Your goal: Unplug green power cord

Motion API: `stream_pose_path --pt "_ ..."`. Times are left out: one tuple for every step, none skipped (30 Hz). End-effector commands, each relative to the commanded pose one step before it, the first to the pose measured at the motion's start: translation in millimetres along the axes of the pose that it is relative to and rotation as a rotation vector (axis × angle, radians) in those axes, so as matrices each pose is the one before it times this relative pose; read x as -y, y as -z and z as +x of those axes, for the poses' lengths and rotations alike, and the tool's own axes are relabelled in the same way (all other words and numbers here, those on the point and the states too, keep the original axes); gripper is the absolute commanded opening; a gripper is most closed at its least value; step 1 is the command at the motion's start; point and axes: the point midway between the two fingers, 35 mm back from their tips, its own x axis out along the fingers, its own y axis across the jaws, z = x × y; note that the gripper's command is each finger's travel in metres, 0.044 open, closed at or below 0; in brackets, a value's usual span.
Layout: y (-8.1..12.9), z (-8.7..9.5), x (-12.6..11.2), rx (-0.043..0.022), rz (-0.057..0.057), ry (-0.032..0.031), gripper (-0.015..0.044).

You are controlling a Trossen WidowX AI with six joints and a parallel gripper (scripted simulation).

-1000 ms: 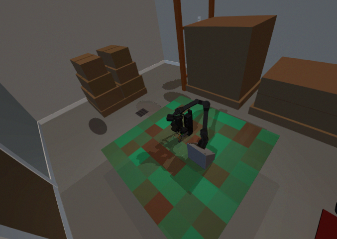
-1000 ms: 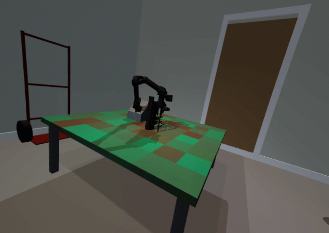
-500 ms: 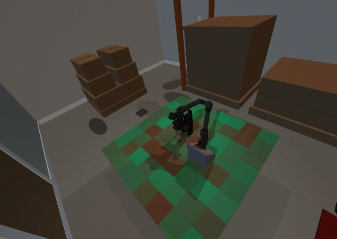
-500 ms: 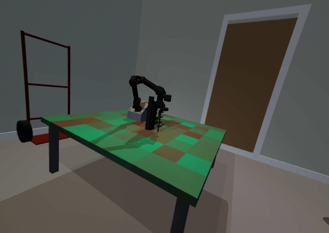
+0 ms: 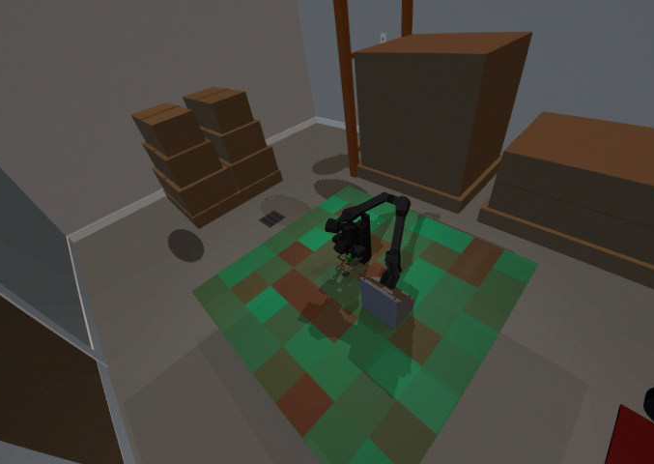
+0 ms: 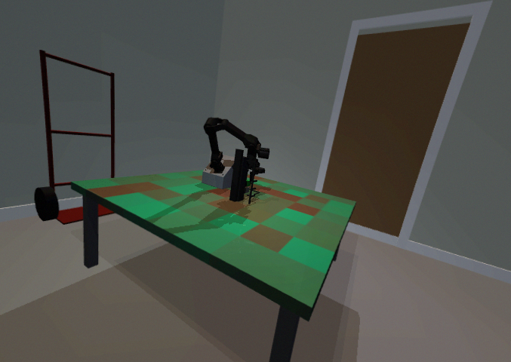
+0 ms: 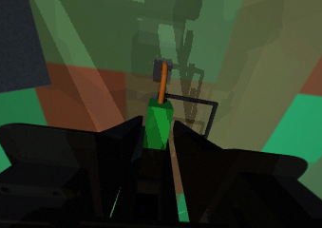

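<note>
- Top: gripper (image 5: 354, 257) (image 6: 249, 181) (image 7: 158, 122) low over table (image 5: 305, 404) (image 6: 204, 238) (image 7: 282, 128); green plug (image 5: 350, 255) (image 6: 247, 182) (image 7: 158, 128) beneath.
- Exterior: plug near black upright (image 5: 365, 238) (image 6: 237, 176).
- Wrist: plug between part-open fingers; cannot tell whether gripped. Orange cord (image 7: 163, 83) beyond.
</note>
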Motion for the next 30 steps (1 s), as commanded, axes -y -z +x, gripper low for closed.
stream_pose_path --pt "0.0 0.0 0.0 0.0 0.0 0.0 0.0134" --pt "0.0 0.0 0.0 0.0 0.0 0.0 0.0108" --pt "0.0 0.0 0.0 0.0 0.0 0.0 0.0081" --pt "0.0 0.0 0.0 0.0 0.0 0.0 0.0055" --pt "0.0 0.0 0.0 0.0 0.0 0.0 0.0048" --pt "0.0 0.0 0.0 0.0 0.0 0.0 0.0042" --pt "0.0 0.0 0.0 0.0 0.0 0.0 0.0035" --pt "0.0 0.0 0.0 0.0 0.0 0.0 0.0028" --pt "0.0 0.0 0.0 0.0 0.0 0.0 0.0022" --pt "0.0 0.0 0.0 0.0 0.0 0.0 0.0015" --pt "0.0 0.0 0.0 0.0 0.0 0.0 0.0008" --pt "0.0 0.0 0.0 0.0 0.0 0.0 0.0002" --pt "-0.27 -0.01 0.04 0.00005 0.0 0.00001 0.0" --pt "-0.53 -0.02 0.07 0.00009 -0.0001 0.00003 0.0" --pt "-0.8 -0.02 0.11 0.00013 -0.0001 0.00004 0.0" --pt "-1.05 -0.03 0.14 0.00017 -0.0001 0.00005 0.0" --pt "-1.3 -0.04 0.17 0.0002 -0.0001 0.00006 0.0" --pt "-1.52 -0.04 0.19 0.00023 -0.0001 0.00006 0.0" --pt "-1.61 -0.04 0.19 0.00023 -0.0001 0.00007 0.0" --pt "-1.63 -0.04 0.18 0.00022 -0.0001 0.00006 0.0" --pt "-1.63 -0.04 0.17 0.00021 -0.0001 0.00006 0.0" --pt "-1.64 -0.04 0.16 0.0002 -0.0001 0.00006 0.0" --pt "-1.64 -0.04 0.15 0.00018 -0.0001 0.00006 0.0" --pt "-1.64 -0.04 0.14 0.00017 -0.0001 0.00005 0.0" --pt "-1.64 -0.04 0.13 0.00016 -0.0001 0.00005 0.0" --pt "-1.64 -0.05 0.12 0.00015 -0.0001 0.00005 0.0" --pt "-1.65 -0.05 0.1 0.00014 -0.0001 0.00005 0.0" --pt "-1.65 -0.06 0.09 0.00013 -0.0001 0.00005 0.0" --pt "-1.65 -0.07 0.07 0.00013 -0.0001 0.00004 0.0" --pt "-1.65 -0.08 0.06 0.00012 -0.0001 0.00004 0.0"
